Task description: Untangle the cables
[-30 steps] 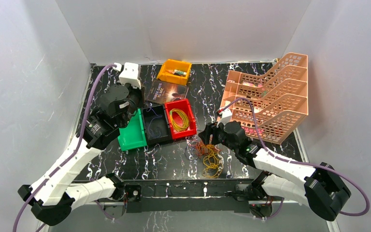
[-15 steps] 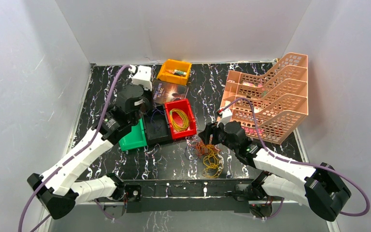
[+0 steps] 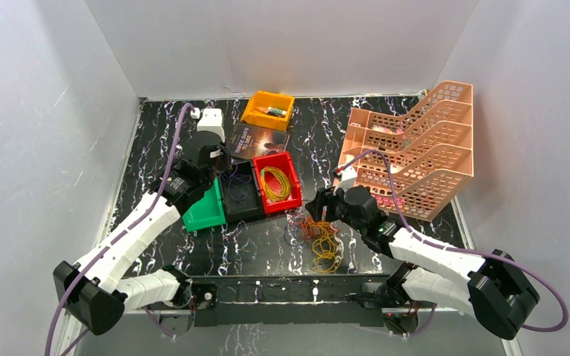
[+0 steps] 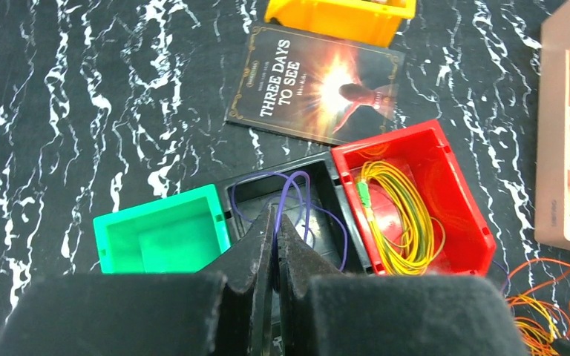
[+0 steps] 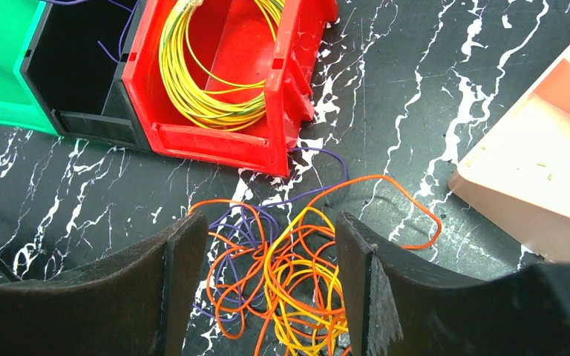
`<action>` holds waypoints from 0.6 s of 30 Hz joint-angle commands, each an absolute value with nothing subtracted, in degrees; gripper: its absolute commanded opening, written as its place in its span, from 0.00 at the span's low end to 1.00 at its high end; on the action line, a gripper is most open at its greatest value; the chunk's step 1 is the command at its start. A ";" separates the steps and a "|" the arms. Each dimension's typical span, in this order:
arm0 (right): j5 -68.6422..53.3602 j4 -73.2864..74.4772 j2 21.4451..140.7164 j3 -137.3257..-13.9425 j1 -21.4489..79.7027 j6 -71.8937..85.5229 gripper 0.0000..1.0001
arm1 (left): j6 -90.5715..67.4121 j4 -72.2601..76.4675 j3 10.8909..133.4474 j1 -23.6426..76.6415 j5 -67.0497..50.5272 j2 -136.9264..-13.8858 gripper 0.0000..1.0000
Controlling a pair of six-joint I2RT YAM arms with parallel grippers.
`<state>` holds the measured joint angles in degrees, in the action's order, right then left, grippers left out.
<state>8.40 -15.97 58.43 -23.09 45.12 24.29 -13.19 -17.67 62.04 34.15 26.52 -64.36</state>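
The cables (image 5: 289,282) lie in a loose tangle on the black marbled tabletop (image 4: 82,111), just off the red bin's (image 5: 215,144) front corner on the side nearer the arm bases. Orange and yellow loops cross over one another. Dark purple strands thread through them, and one purple strand reaches to the foot of the red bin's front wall. One wide orange loop spreads away from the red bin, toward the pink file rack (image 3: 415,148), which stands well apart from the bin on the right arm's side.

The right end effector (image 5: 267,230) hangs over this tangle with its fingers spread wide, one to either side of the bunch, with nothing between them but air.

Inside the red bin a yellow coil (image 5: 193,89) lies curled against its floor and walls. A black bin (image 5: 74,67) touches the red bin on the left arm's side, and a green bin (image 4: 156,237) touches the black one beyond it.

The left end effector (image 4: 273,222) is above the black bin with its fingers pressed together. A purple wire (image 4: 297,189) loops up out of that bin right at the fingertips — whether it is pinched between them I cannot tell.

Behind the red bin lies a dark book (image 4: 315,93), flat on the tabletop, and a yellow bin (image 4: 334,15) sits just beyond the book.
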 commanded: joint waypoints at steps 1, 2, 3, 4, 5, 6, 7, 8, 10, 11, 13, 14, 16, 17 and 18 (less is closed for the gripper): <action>8.22 -18.37 58.30 -23.98 45.35 24.87 0.72 | -16.35 -19.33 61.07 31.68 25.67 -61.97 0.00; 8.06 -18.45 58.43 -24.04 45.35 24.87 0.72 | -16.61 -19.39 60.82 31.39 25.09 -62.36 0.00; 7.94 -18.51 58.54 -24.08 45.35 24.87 0.72 | -16.87 -19.31 60.49 31.31 24.44 -62.77 0.00; 7.90 -18.53 58.61 -24.08 45.35 24.87 0.72 | -17.14 -18.95 59.99 31.18 23.51 -63.16 0.00; 7.83 -18.60 58.72 -24.08 45.35 24.87 0.72 | -17.47 -18.57 59.52 31.13 22.62 -63.77 0.00; 7.79 -18.51 58.69 -24.12 45.35 24.87 0.72 | -17.99 -18.14 58.93 31.12 21.61 -64.32 0.00; 7.79 -18.50 58.64 -24.09 45.35 24.87 0.72 | -18.70 -17.64 58.49 31.05 20.69 -65.20 0.00; 7.88 -18.54 58.55 -24.04 45.35 24.87 0.72 | -19.29 -17.28 58.00 31.01 19.99 -65.94 0.00; 8.10 -18.43 58.26 -23.93 45.35 24.87 0.72 | -20.43 -16.61 57.16 30.92 18.54 -67.35 0.00; 8.18 -18.34 58.18 -23.87 45.34 24.87 0.72 | -20.92 -16.27 56.79 30.83 17.86 -68.18 0.00; 8.22 -18.27 58.00 -23.69 45.35 24.87 0.72 | -21.90 -15.75 56.17 30.57 16.80 -69.98 0.00; 8.31 -18.18 57.91 -23.65 45.35 24.86 0.72 | -22.27 -15.48 55.82 30.52 16.32 -71.03 0.00; 8.35 -18.19 57.91 -23.64 45.35 24.92 0.72 | -22.77 -14.95 55.37 30.29 15.59 -73.01 0.00; 8.28 -18.13 57.83 -23.64 45.35 24.88 0.72 | -22.98 -14.65 55.15 30.11 15.24 -73.97 0.00; 8.32 -18.05 57.83 -23.64 45.35 24.87 0.72 | -23.09 -14.34 55.05 29.96 14.91 -74.97 0.00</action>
